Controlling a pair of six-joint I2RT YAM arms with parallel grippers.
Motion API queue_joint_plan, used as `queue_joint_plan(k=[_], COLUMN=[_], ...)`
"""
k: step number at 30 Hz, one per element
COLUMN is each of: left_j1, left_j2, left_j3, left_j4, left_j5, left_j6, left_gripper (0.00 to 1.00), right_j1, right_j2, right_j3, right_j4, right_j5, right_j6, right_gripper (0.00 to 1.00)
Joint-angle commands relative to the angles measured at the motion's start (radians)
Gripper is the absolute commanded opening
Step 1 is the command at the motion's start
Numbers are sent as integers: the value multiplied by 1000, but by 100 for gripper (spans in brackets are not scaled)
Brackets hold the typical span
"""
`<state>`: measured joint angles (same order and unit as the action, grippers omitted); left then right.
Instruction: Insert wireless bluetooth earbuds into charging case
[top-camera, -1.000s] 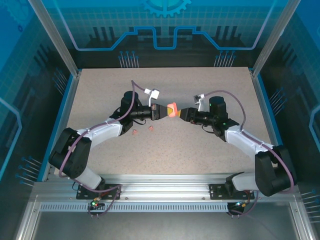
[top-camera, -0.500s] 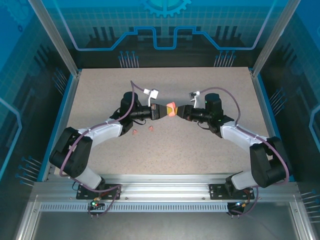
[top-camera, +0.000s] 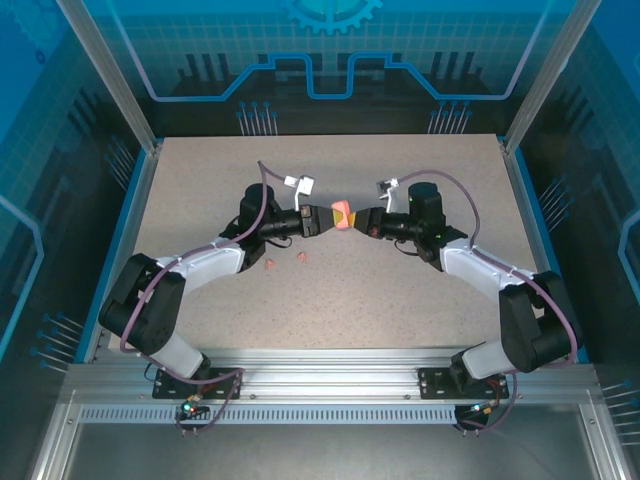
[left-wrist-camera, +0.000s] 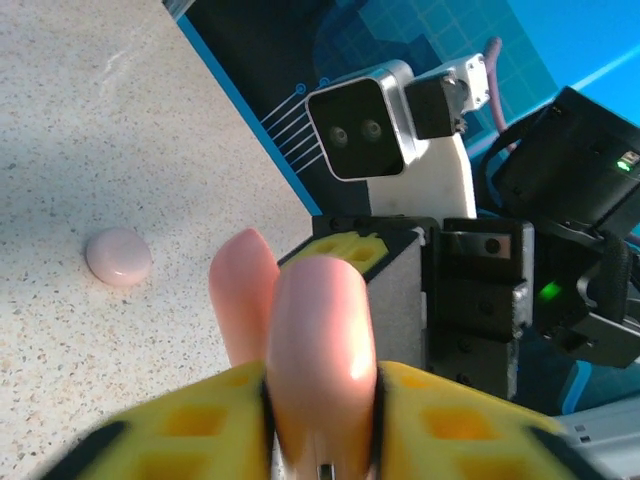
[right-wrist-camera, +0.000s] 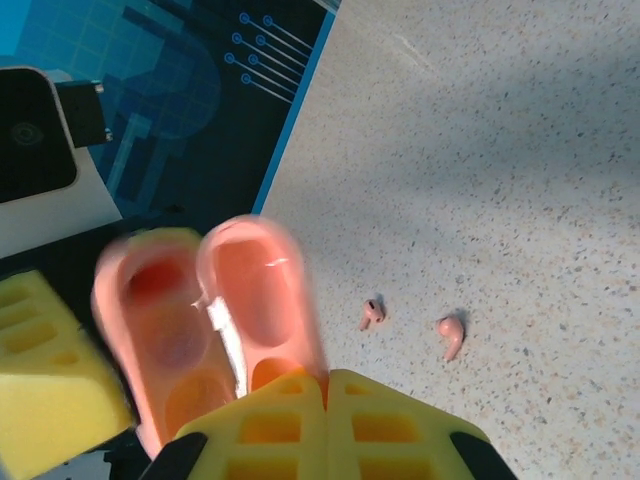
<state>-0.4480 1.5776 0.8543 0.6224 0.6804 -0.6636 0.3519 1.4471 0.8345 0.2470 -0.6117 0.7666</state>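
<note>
The coral-orange charging case (top-camera: 343, 214) is held up off the counter (top-camera: 400, 300), between the two hands at the middle of the workspace. The right wrist view shows it hinged open, its two hollow halves side by side and the sockets in them empty. Two small pinkish-coral earbuds lie loose on the counter, one (top-camera: 268, 264) just left of the other (top-camera: 301, 257). They sit near each other but apart, nearer the arm bases than the case and beside the left forearm.

The right hand (top-camera: 362, 220) meets the case from the right. Its yellow pads (right-wrist-camera: 400, 430) are pressed together, with the edge of one case half pinched between them. The left hand (top-camera: 322, 218) meets it from the left. In its own wrist view, its yellow pads (left-wrist-camera: 190, 430) sit close on either side of the case's rounded edge. That part of the view is blurred and cropped, so I cannot tell whether they are pressing on it or standing slightly off it.

Beyond the case, a smooth, pale pink rounded object (left-wrist-camera: 118, 256) lies on the counter, well clear of both hands.
</note>
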Motion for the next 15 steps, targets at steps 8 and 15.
queue_joint_plan(k=[8, 15], left_j1=[55, 94], left_j2=[-120, -27], left_j3=[139, 444], left_j4=[-462, -988], left_j5=[-58, 119], left_j6=[274, 609], left_gripper=[96, 98], right_j1=[-16, -25], right_j2=[27, 69], right_j3=[220, 355], right_j4=[-426, -619], right_j5=[146, 159], right_j6=[-325, -575], right_gripper=[0, 0])
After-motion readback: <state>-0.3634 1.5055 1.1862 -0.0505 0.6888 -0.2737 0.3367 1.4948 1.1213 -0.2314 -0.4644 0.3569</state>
